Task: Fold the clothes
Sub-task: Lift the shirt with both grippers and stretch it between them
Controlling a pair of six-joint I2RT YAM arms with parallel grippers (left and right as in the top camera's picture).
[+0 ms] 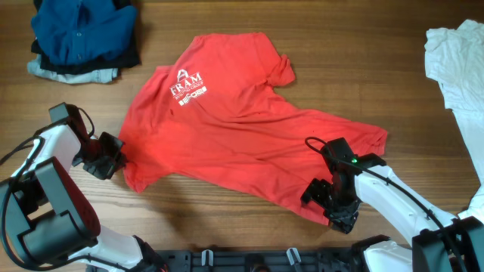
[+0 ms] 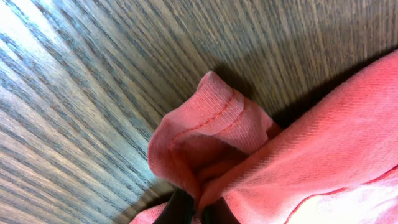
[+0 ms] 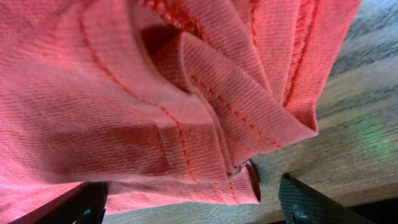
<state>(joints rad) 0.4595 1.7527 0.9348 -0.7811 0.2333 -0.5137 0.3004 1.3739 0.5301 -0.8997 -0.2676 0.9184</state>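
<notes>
The red T-shirt (image 1: pixel 242 121) lies spread and rumpled across the middle of the table, white lettering up at its far left part. My left gripper (image 1: pixel 113 160) is shut on the shirt's left edge; the left wrist view shows bunched red hem (image 2: pixel 211 137) pinched between the dark fingers (image 2: pixel 198 213). My right gripper (image 1: pixel 330 200) is open at the shirt's near right edge. In the right wrist view its two fingers (image 3: pixel 193 208) stand wide apart on either side of a folded, stitched hem (image 3: pixel 205 124) lying on the wood.
A pile of blue and dark clothes (image 1: pixel 82 38) sits at the far left corner. A white garment (image 1: pixel 457 57) lies at the far right edge. The wooden table (image 1: pixel 363 53) shows around the shirt.
</notes>
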